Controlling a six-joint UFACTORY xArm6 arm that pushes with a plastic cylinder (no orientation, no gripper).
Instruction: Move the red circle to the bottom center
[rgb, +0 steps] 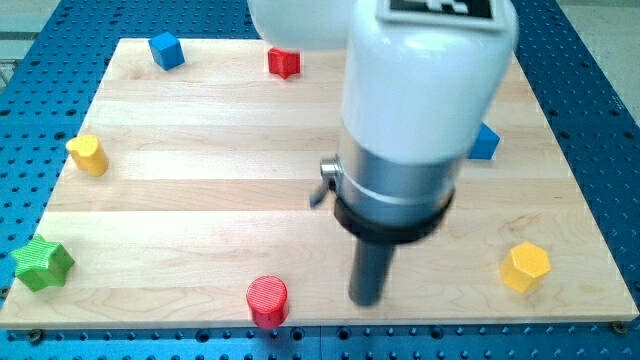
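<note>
The red circle (268, 301) is a short red cylinder standing near the view's bottom edge of the wooden board (200, 200), a little left of centre. My tip (366, 298) is the lower end of the dark rod, to the right of the red circle with a gap between them. The white and grey arm body (415, 110) hangs over the board's middle and right and hides what lies behind it.
A blue cube (166, 50) and a red block (284, 63) sit at the view's top. A yellow block (88, 155) is at the left edge, a green star (42, 264) at the bottom left, a yellow hexagon (526, 267) at the bottom right, a blue block (484, 142) partly hidden at the right.
</note>
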